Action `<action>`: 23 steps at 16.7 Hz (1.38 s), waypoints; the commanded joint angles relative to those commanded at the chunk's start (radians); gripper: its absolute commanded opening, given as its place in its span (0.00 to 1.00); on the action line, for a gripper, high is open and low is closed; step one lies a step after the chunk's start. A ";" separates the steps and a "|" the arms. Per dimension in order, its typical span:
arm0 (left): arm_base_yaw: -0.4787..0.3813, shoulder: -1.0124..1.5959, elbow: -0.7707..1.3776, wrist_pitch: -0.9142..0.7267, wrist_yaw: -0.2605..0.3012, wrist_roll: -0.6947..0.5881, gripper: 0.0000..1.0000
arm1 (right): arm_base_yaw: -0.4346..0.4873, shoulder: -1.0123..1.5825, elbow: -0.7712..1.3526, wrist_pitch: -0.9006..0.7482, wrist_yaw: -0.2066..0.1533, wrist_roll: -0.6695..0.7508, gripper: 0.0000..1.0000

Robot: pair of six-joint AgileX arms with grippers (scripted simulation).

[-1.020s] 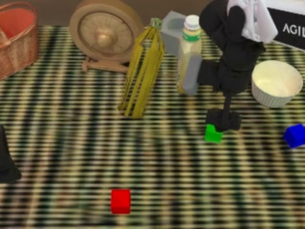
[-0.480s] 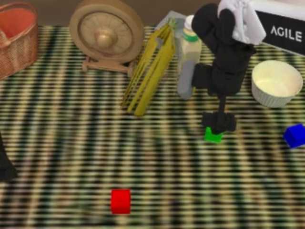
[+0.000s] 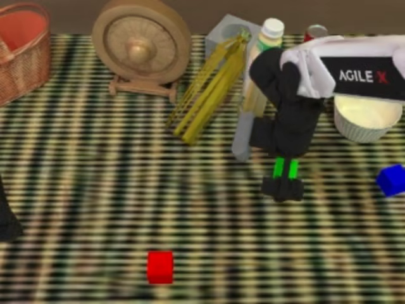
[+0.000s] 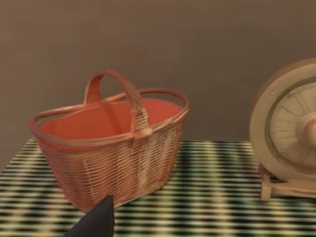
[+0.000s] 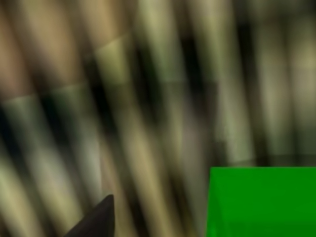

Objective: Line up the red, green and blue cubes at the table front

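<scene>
The table (image 3: 95, 190) looks like woven cloth, matt, with fine dark green, black and cream stripes. The red cube (image 3: 160, 267), blue cube (image 3: 392, 180) and green cube (image 3: 285, 168) look like smooth, glossy plastic. At ten o'clock the basket (image 3: 22, 50) is rough woven wicker. The wheel (image 3: 140, 44) at eleven o'clock looks like smooth pale wood. The bowl (image 3: 367, 118) at two o'clock has a ribbed, matt, ceramic-looking wall. The right gripper (image 3: 283, 187) is matt black, and its arm's white shell looks like smooth plastic.
</scene>
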 joint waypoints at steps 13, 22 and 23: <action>0.000 0.000 0.000 0.000 0.000 0.000 1.00 | 0.000 0.005 -0.005 0.007 0.000 0.000 0.32; 0.000 0.000 0.000 0.000 0.000 0.000 1.00 | 0.000 0.005 -0.005 0.007 0.000 0.000 0.00; 0.000 0.000 0.000 0.000 0.000 0.000 1.00 | 0.000 0.005 -0.005 0.007 0.000 0.000 0.00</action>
